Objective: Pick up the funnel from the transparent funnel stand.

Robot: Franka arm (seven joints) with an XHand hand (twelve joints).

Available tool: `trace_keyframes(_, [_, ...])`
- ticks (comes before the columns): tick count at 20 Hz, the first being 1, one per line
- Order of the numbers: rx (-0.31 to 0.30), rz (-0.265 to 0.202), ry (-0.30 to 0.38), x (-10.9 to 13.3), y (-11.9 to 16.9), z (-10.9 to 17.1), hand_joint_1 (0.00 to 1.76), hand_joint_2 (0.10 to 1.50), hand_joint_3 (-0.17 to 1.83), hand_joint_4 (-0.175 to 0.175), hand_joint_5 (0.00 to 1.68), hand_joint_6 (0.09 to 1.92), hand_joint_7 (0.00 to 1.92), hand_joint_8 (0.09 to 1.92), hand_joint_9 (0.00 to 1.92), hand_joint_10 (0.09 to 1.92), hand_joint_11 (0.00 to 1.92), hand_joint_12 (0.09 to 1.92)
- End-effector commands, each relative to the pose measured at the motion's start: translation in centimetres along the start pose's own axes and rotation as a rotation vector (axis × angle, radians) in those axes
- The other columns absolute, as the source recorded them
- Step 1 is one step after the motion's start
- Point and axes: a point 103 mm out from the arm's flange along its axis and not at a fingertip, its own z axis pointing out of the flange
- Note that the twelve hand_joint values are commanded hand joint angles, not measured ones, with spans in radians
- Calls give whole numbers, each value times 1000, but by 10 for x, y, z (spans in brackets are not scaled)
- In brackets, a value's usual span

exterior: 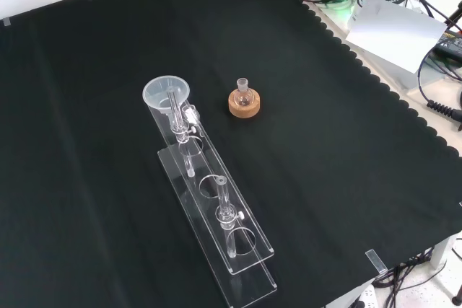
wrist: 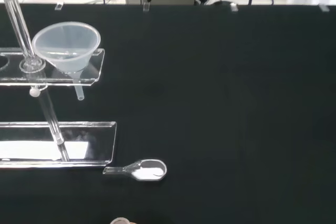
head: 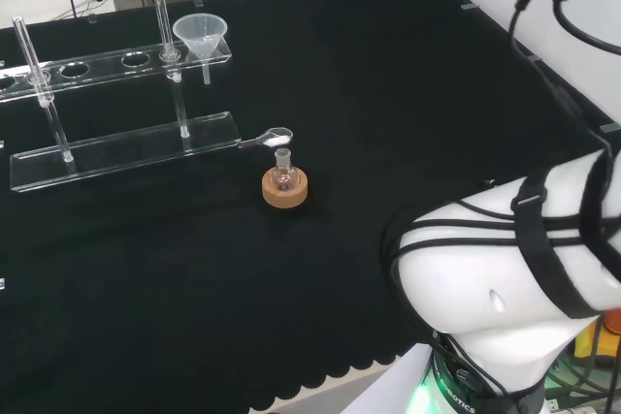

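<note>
A clear plastic funnel (head: 200,37) (exterior: 167,93) (wrist: 66,44) sits in the end hole of the transparent funnel stand (head: 126,150) (exterior: 216,214) (wrist: 58,142). Its spout hangs down through the upper shelf. The stand has two upright clear rods and a flat base plate on the black cloth. In the head view the funnel is at the stand's right end; in the front view it is at the stand's far end.
A small glass flask on a cork ring (head: 284,185) (exterior: 243,100) stands near the funnel end of the stand. A clear spoon with white powder (head: 271,138) (wrist: 139,170) lies beside the base plate. The arm's white links (head: 505,278) rise at the head view's lower right.
</note>
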Motion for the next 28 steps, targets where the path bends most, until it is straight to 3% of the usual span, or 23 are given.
trace_keyframes(1, [24,-82,27,27,76,19,47,1274,229,-19,243,87,0,427,130,644,0,1381])
trace_keyframes(6, [58,-124,14,34,114,41,101,1233,210,-31,223,87,1,459,134,661,0,1382])
trace_keyframes(13, [155,-163,-46,55,148,75,223,1148,180,-55,206,87,0,566,148,719,0,1387])
trace_keyframes(21, [228,-205,-56,76,176,90,384,1039,151,-64,204,87,0,652,202,756,30,1426])
trace_keyframes(28, [312,-224,-66,86,191,99,436,951,133,-68,134,87,0,553,170,760,25,1442])
